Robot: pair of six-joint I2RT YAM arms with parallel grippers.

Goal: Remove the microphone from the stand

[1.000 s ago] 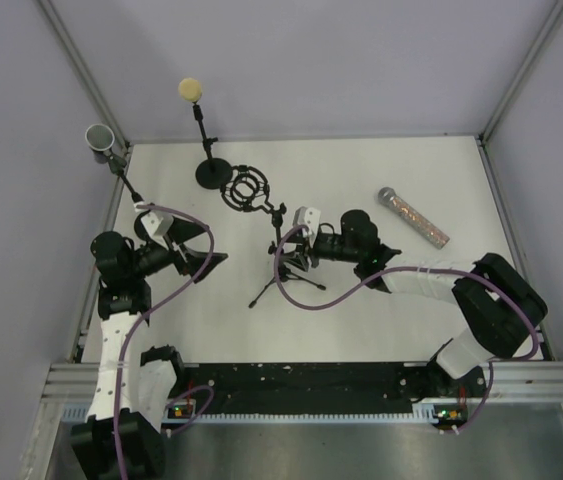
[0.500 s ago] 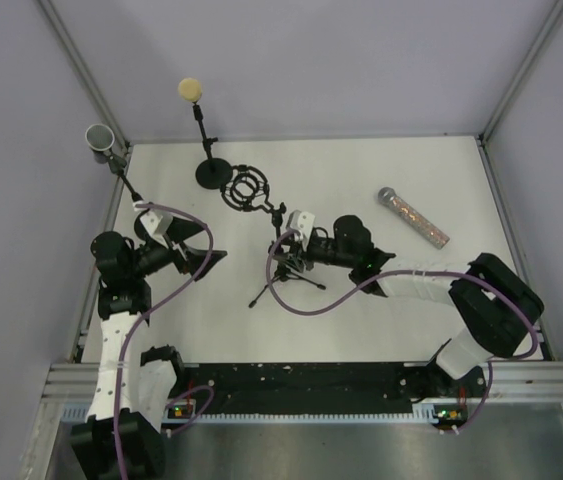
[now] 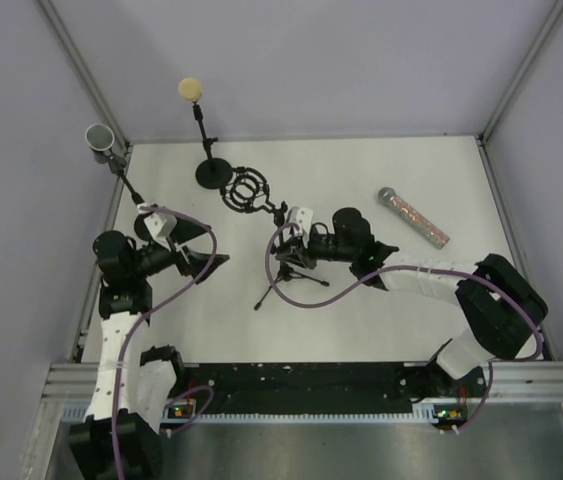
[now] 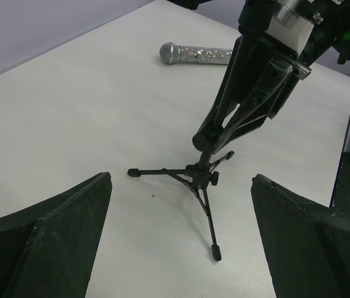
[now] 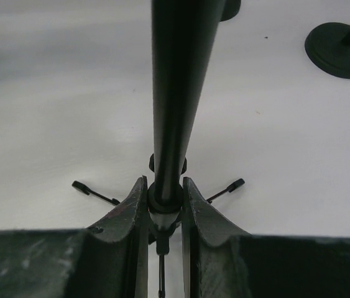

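The right hand (image 5: 164, 186) is clenched on the stand pole (image 5: 170, 93), which rises near upright above its tripod legs (image 4: 207, 214); the left hand (image 4: 181, 181) is released.

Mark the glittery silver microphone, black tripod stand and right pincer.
glittery silver microphone (image 4: 201, 55), left wrist view, handle.
black tripod stand (image 4: 202, 177), left wrist view, leg hub.
right pincer (image 5: 163, 184), right wrist view, between fingertips.

Mic stand pole (image 5: 173, 93) top off-frame.
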